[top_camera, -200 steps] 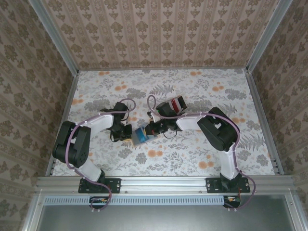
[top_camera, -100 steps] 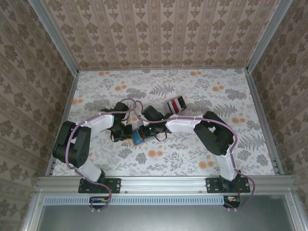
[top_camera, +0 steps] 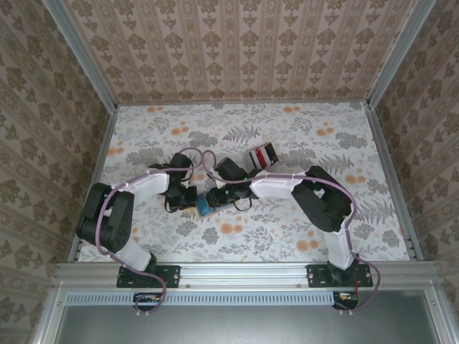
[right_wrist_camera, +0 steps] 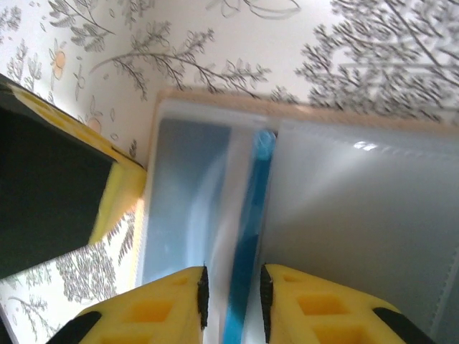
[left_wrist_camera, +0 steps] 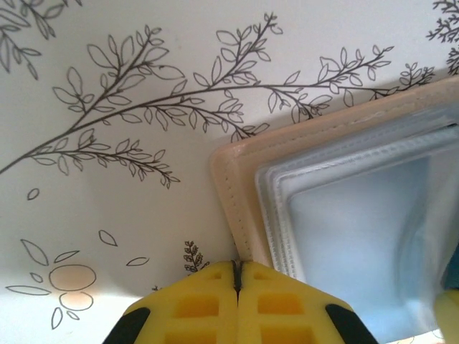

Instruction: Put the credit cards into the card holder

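Top external: we see one open card holder (top_camera: 207,203) on the desk (top_camera: 323,236), one bunch of credit cards (top_camera: 262,155) beyond it. Our left gripper (left_wrist_camera: 237,266) has its jaws closed at the holder's rim. Our right gripper (right_wrist_camera: 231,278) has its jaws parted around one blue card (right_wrist_camera: 247,215).

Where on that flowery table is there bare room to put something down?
Bare: the far strip of the table along the back wall, and the near stretch between left arm and right arm. Crowded: the middle, where both meet over the card holder, credit cards just behind.
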